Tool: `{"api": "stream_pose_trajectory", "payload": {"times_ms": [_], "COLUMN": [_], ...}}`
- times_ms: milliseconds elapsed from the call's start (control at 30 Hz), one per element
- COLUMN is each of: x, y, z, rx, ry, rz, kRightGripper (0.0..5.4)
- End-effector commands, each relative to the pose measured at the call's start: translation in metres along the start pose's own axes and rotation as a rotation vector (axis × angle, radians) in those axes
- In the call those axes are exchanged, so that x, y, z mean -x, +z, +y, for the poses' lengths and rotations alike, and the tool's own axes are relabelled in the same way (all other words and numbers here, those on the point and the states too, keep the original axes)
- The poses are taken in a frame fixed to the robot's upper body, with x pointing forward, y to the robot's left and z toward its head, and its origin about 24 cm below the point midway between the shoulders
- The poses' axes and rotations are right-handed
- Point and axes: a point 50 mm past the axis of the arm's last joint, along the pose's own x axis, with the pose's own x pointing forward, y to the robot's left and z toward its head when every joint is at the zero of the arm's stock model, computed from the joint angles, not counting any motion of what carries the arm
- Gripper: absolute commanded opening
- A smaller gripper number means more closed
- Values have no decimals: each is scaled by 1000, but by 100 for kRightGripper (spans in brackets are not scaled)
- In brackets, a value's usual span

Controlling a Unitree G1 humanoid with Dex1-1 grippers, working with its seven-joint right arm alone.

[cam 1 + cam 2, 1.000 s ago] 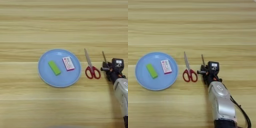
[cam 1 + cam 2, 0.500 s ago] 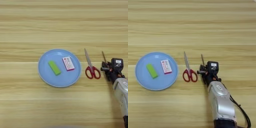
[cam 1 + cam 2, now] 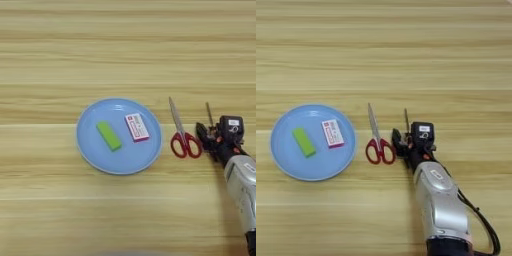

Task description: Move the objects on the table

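A blue plate (image 3: 120, 164) lies left of centre on the wooden table (image 3: 125, 50). On it are a lime-green block (image 3: 108, 135) and a white-and-red flat box (image 3: 137, 127), side by side and apart. Red-handled scissors (image 3: 179, 131) lie just right of the plate, blades pointing away from me. Right of the scissors, my right gripper (image 3: 407, 142) sits low on the table, opening around the screwdriver (image 3: 405, 118). Only its thin shaft sticks out beyond the gripper, with specks of amber handle showing between the black fingers (image 3: 396, 138).
My silver forearm (image 3: 440, 205) comes in from the bottom edge, with a black cable (image 3: 483, 225) looping along its right side. The scissors' red handles (image 3: 380, 151) lie close to the gripper's left finger.
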Motion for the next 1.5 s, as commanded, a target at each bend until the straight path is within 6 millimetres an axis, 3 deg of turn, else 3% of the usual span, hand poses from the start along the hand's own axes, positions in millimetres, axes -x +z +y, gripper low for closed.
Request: {"api": "stream_pose_trajectory", "payload": {"times_ms": [33, 700, 1500], "x": [1, 5, 7], "y": [3, 18, 34], "z": [-4, 0, 0], "rx": [11, 87, 106], "ry": [-9, -3, -39], "rz": [-5, -98, -216], "kRightGripper": [346, 534, 537]}}
